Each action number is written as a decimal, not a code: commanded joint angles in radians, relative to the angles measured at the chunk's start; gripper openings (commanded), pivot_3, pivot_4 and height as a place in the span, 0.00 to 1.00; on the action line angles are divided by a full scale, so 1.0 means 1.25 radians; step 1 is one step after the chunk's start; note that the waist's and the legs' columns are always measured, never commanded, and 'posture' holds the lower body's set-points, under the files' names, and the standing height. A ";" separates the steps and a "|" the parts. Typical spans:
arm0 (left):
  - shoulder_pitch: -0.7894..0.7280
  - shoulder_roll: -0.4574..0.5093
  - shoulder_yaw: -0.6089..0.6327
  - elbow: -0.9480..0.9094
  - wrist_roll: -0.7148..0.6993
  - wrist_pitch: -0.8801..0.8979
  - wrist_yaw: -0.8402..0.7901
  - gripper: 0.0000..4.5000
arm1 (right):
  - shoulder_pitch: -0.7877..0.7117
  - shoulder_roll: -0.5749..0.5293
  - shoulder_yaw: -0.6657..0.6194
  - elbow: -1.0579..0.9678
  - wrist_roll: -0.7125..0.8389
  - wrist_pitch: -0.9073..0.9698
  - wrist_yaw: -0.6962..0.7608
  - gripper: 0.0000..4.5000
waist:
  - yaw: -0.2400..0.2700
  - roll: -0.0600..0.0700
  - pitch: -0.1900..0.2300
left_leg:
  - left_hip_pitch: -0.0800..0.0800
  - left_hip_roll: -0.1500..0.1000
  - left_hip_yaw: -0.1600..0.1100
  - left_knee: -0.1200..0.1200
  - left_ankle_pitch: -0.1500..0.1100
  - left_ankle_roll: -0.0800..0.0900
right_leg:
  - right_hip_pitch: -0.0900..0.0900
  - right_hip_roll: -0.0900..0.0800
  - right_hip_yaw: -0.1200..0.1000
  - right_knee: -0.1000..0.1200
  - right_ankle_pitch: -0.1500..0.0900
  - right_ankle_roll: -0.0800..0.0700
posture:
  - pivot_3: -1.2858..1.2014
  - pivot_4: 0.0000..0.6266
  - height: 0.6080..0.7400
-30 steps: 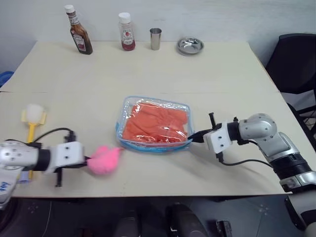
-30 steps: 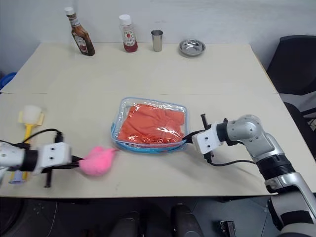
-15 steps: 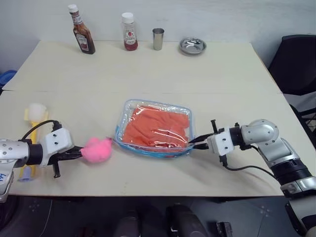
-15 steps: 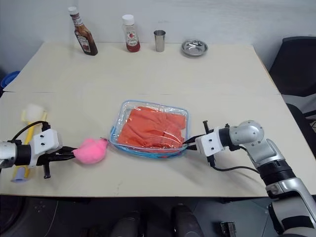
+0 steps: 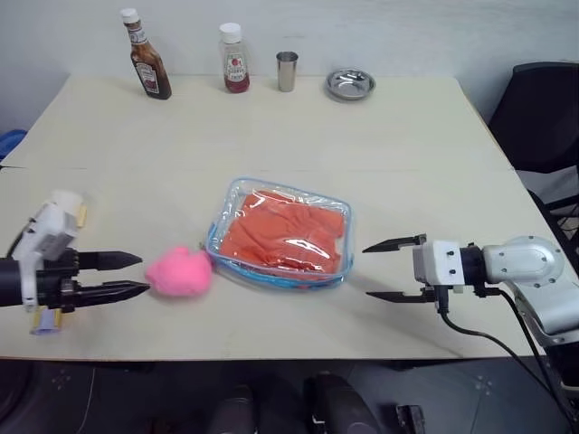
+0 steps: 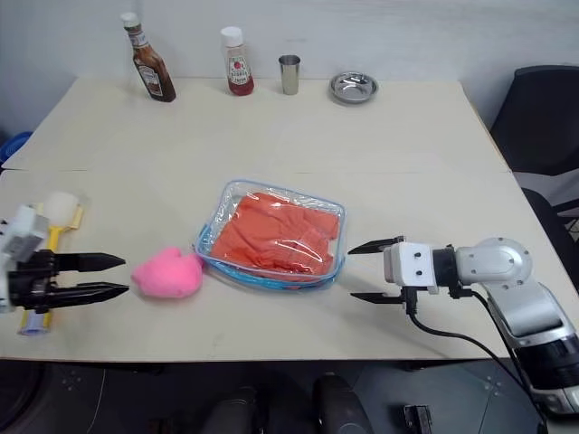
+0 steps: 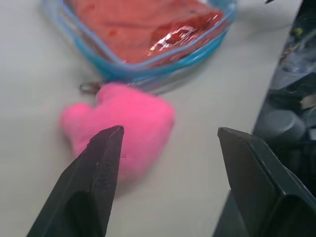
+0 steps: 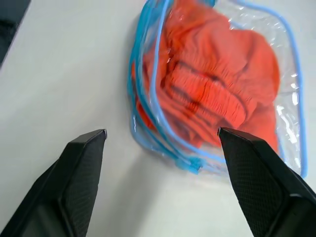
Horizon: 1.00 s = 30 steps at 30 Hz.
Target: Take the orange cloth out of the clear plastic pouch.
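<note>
While nothing's gripped yet, worth sizing up from the clear plastic pouch with the blue zip edging [image 5: 280, 233], lying flat mid-table on the pale wooden table [image 5: 271, 136]. Bright orange-red wrinkled cloth [image 5: 285, 233] fully inside that pouch, folded, filling most of it, long axis running roughly across the pouch side to side. Right gripper [image 5: 383, 269] just off the pouch's right edge, black fingers spread wide, pinching nothing, tips aimed straight at the pouch's right side. From the right wrist view, blue zip edge [image 8: 163, 123] facing that claw directly, orange folds bunched right behind it, so probably the way in. Left gripper [image 5: 136, 274] further out on the pouch's left, also spread and empty, with the fluffy pink plush toy [image 5: 178, 271] sitting between it and the pouch, just beside the pouch's left corner. So right arm clearly nearer with a clean line; left blocked by the plush. Looks like a short push toward the pouch, then a pinch on the cloth. Risk: pouch sliding instead of giving up the cloth, unless pinned from the left.
</note>
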 commanded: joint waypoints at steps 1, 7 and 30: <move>-0.134 0.003 -0.117 -0.026 0.059 -0.082 0.060 0.72 | 0.030 -0.021 -0.068 -0.120 0.102 0.137 -0.035 0.83 | 0.008 0.000 0.000 | 0.000 0.000 -0.001 0.000 0.000 0.000 | 0.000 0.000 0.000 0.000 0.000 0.000 | 0.52 0.24 1.00; -0.371 -0.101 -0.435 0.019 0.310 -0.357 0.091 0.72 | 0.064 -0.026 -0.128 -0.259 0.271 0.345 -0.091 0.83 | 0.022 0.000 0.000 | -0.001 -0.002 0.000 0.001 0.002 -0.003 | 0.000 -0.001 0.000 -0.001 0.000 0.000 | 0.52 0.24 1.00; -0.546 -0.313 -0.635 0.308 0.550 -0.719 0.066 0.31 | 0.174 0.001 -0.165 -0.372 0.277 0.405 -0.214 0.84 | 0.020 -0.001 0.000 | -0.001 0.000 0.002 0.001 0.002 -0.003 | -0.001 0.002 0.003 0.000 0.000 0.000 | 0.52 0.24 1.00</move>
